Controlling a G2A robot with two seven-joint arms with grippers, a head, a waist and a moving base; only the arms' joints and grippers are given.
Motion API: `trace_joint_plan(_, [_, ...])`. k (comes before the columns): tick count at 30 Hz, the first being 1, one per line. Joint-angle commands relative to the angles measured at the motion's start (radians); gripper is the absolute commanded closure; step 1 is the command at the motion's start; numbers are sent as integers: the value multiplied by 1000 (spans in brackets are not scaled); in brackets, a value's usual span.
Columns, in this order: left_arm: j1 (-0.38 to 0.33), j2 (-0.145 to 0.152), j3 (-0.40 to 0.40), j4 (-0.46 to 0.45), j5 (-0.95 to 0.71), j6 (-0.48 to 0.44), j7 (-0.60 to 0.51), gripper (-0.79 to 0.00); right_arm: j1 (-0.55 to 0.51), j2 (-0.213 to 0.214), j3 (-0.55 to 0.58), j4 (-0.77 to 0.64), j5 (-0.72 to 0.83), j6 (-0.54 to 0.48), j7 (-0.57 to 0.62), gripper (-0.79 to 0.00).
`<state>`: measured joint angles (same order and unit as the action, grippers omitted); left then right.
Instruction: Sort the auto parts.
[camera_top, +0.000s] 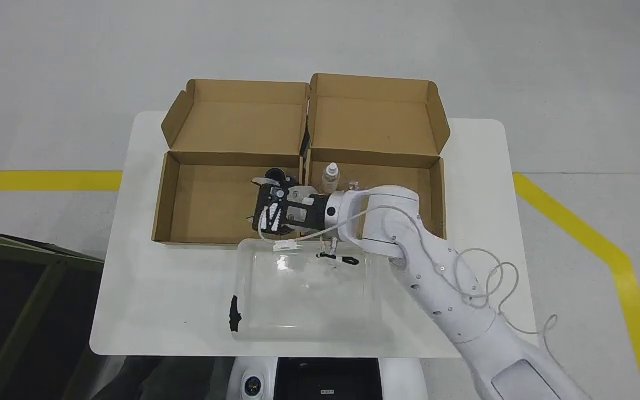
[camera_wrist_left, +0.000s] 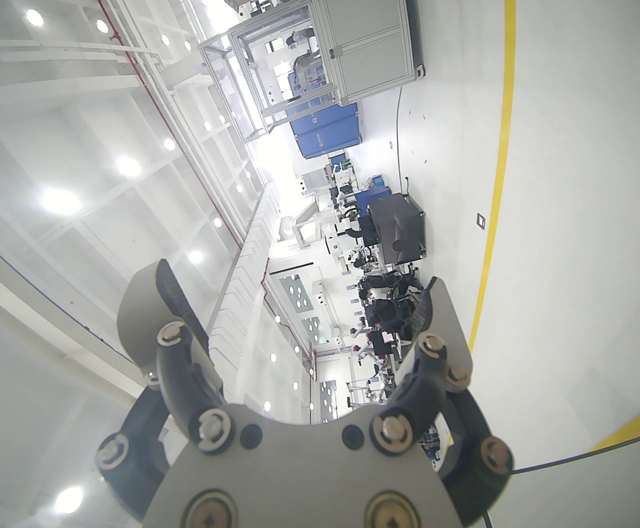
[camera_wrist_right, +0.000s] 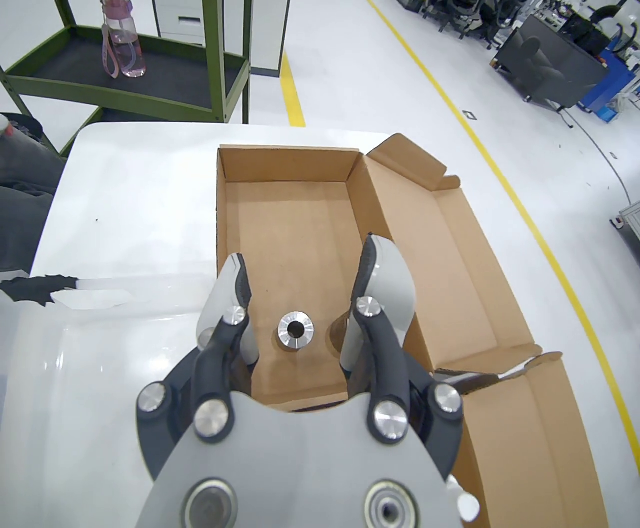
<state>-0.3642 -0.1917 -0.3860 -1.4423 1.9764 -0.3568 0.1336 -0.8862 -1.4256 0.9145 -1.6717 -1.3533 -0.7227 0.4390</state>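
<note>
Over the left box (camera_top: 200, 205), right jaws spread wide and empty, well above a metal ring (camera_wrist_right: 295, 330) lying on the box floor. Left jaws wide too, empty, aimed out across the room. Clear tray (camera_top: 300, 300) close by on the bench (camera_top: 130, 300).

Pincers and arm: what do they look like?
Right pincer: curved white fingers, black ribbed pads, black links, silver screws, grey plate. Left pincer: same build, black cable beside it. Right arm: white, with a thin looping white cable.
</note>
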Motion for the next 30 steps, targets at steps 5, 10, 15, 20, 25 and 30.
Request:
trace_joint_plan(5, [0,0,0,0,0,0,0,-785,-158,40,131,-147,-62,-7,-84,-579])
trace_joint_plan(10, [0,0,0,0,0,0,0,-785,-286,70,240,-230,-108,-20,-147,-573])
trace_joint_plan(15, [0,0,0,0,0,0,0,-785,-404,94,340,-292,-133,-33,-207,-597])
trace_joint_plan(20, [0,0,0,0,0,0,0,-785,-523,115,449,-347,-154,-21,-273,-622])
trace_joint_plan(25, [0,0,0,0,0,0,0,-785,-634,132,563,-385,-163,2,-345,-653])
trace_joint_plan(30, [0,0,0,0,0,0,0,-785,-750,144,683,-404,-157,47,-431,-674])
